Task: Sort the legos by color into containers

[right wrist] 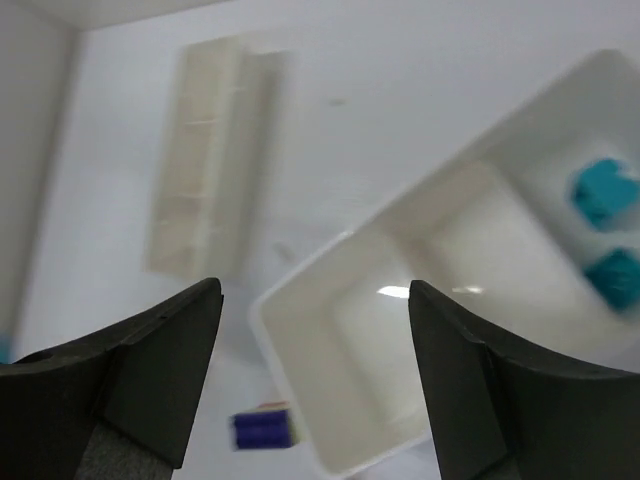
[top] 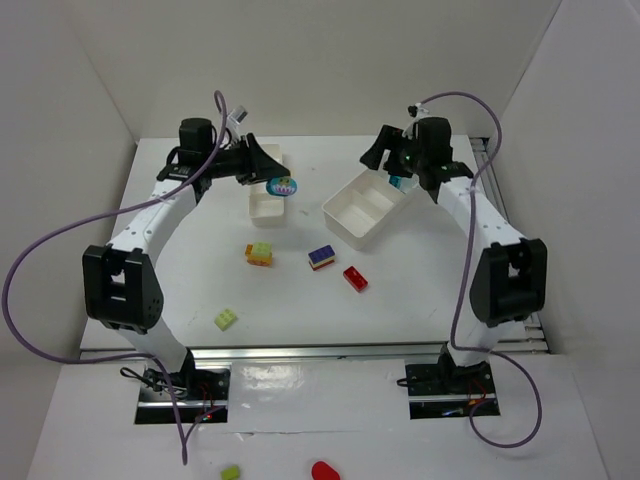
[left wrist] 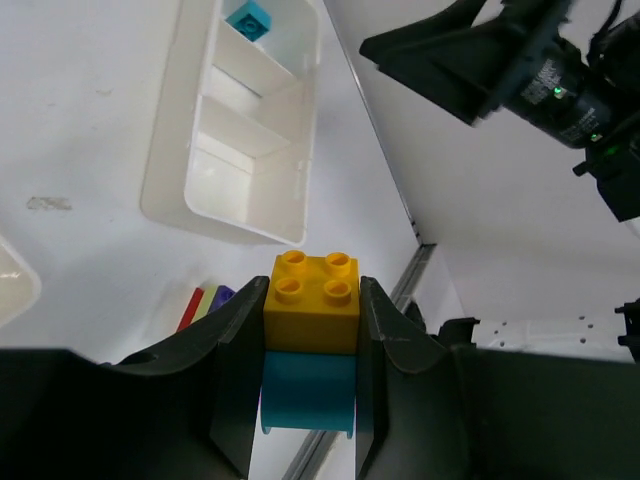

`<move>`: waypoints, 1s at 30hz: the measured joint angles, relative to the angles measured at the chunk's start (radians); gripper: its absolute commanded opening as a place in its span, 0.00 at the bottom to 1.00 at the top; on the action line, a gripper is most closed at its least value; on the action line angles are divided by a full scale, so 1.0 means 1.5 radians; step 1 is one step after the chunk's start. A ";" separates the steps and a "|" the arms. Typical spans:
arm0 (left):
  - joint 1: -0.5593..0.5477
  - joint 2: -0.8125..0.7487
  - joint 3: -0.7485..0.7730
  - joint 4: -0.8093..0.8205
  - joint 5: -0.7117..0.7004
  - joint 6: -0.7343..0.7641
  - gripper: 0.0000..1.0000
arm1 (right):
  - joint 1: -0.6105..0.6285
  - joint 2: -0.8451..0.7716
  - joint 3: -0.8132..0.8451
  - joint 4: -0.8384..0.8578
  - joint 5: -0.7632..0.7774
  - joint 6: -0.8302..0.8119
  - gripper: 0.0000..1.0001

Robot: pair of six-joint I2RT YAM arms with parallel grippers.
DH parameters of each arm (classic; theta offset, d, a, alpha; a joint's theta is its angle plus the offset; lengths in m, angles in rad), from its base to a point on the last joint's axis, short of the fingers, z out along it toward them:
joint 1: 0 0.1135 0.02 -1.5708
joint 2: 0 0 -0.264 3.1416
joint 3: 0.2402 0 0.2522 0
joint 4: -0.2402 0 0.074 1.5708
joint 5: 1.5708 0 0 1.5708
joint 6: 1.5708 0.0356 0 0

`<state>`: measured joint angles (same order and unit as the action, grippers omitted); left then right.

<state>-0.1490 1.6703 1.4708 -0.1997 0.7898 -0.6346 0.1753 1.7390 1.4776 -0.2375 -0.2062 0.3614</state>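
My left gripper (top: 272, 172) (left wrist: 311, 285) is shut on a yellow brick (left wrist: 311, 300) stacked on a cyan piece (left wrist: 308, 390); it holds this lego (top: 283, 186) above the narrow white tray (top: 266, 207). My right gripper (top: 378, 152) (right wrist: 312, 300) is open and empty above the wider white tray (top: 352, 222) (right wrist: 300, 350) (left wrist: 170, 170). Two cyan bricks (right wrist: 605, 192) lie in that tray's far compartment (left wrist: 249, 18). On the table lie an orange-yellow and lime brick (top: 259, 254), a blue-purple and yellow brick (top: 321, 258) (right wrist: 262, 430), a red brick (top: 355, 278) and a lime brick (top: 226, 319).
The narrow tray also shows in the right wrist view (right wrist: 205, 160). White walls enclose the table at the back and both sides. A lime brick (top: 231, 472) and a red piece (top: 325, 469) lie on the near ledge below the arm bases. Purple cables loop beside both arms.
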 measured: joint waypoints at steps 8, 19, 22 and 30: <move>0.023 0.029 -0.075 0.269 0.127 -0.150 0.00 | 0.078 -0.095 -0.147 0.246 -0.358 0.168 0.93; 0.022 0.031 -0.096 0.452 0.169 -0.262 0.00 | 0.178 0.006 -0.086 0.305 -0.496 0.208 0.93; 0.022 0.031 -0.103 0.460 0.176 -0.263 0.00 | 0.180 0.024 -0.068 0.326 -0.499 0.218 0.87; 0.022 0.030 -0.128 0.466 0.187 -0.263 0.00 | 0.186 0.061 -0.046 0.403 -0.501 0.268 0.62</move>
<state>-0.1154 1.7153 1.2781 0.4988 1.0710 -1.0298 0.4538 1.8309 1.4094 0.3668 -0.9581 0.7635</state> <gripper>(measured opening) 0.444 0.687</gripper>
